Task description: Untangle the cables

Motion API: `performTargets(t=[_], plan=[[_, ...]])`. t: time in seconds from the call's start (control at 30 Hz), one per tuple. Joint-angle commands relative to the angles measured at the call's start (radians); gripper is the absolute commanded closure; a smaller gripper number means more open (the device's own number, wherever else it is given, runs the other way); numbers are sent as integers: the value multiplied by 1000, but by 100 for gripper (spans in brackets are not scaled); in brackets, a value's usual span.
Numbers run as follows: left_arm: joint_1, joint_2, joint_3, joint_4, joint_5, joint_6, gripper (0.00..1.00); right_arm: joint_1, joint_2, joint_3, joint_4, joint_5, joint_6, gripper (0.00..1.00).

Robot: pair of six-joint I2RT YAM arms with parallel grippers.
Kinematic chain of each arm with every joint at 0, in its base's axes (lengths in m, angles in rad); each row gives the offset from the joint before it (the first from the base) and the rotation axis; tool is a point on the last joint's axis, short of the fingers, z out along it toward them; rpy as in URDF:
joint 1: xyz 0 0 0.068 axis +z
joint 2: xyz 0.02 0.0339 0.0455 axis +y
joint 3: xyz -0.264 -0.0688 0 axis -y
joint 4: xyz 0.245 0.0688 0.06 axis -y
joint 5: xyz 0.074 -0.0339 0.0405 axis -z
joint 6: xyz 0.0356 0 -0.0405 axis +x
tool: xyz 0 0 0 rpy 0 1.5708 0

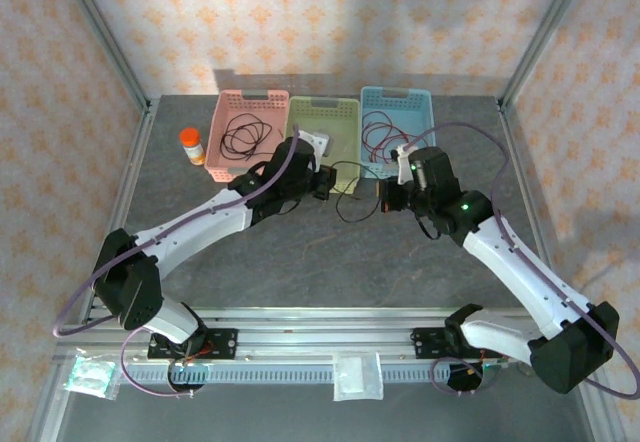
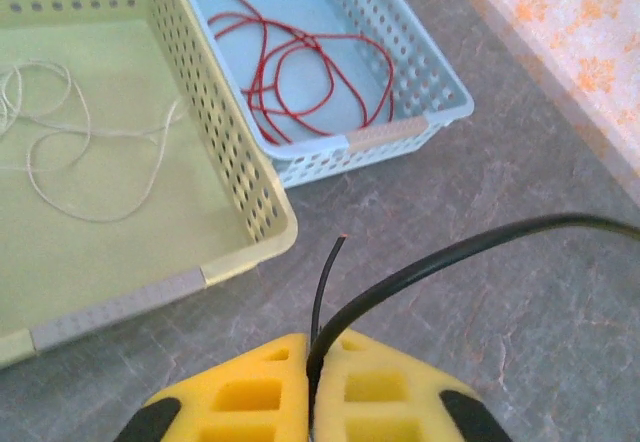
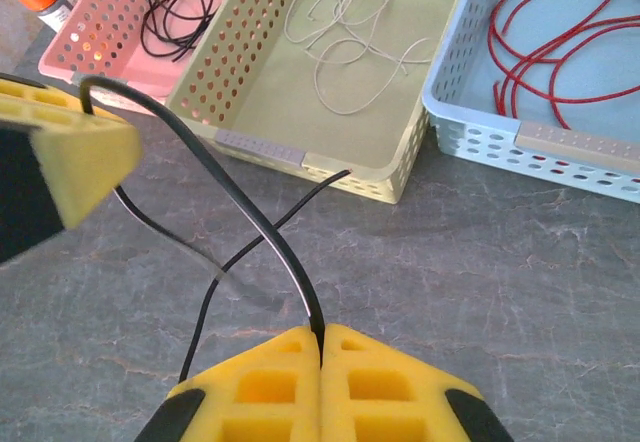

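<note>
The left arm [image 1: 200, 224] and right arm [image 1: 515, 267] have white shells and bulky black joints, and stand on black bases [image 1: 195, 343]. A purple-grey hose [image 1: 78, 297] runs along each. A small green light [image 1: 463, 205] glows on the right arm. The left end effector [image 2: 312, 362] and right end effector [image 3: 321, 347] carry yellow pads [image 2: 250, 397] with square recesses and black backing.
</note>
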Motion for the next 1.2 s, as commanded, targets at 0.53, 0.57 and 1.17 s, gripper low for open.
performTargets(t=[0.53,0.57,1.17], plan=[[194,-95,68,71,200,-163,100,32,80,-94,539,141,244,30],[213,-102,63,80,223,-172,100,34,103,-81,524,192,257,32],[393,-193,130,-45,159,-127,100,24,121,-113,640,192,300,31]])
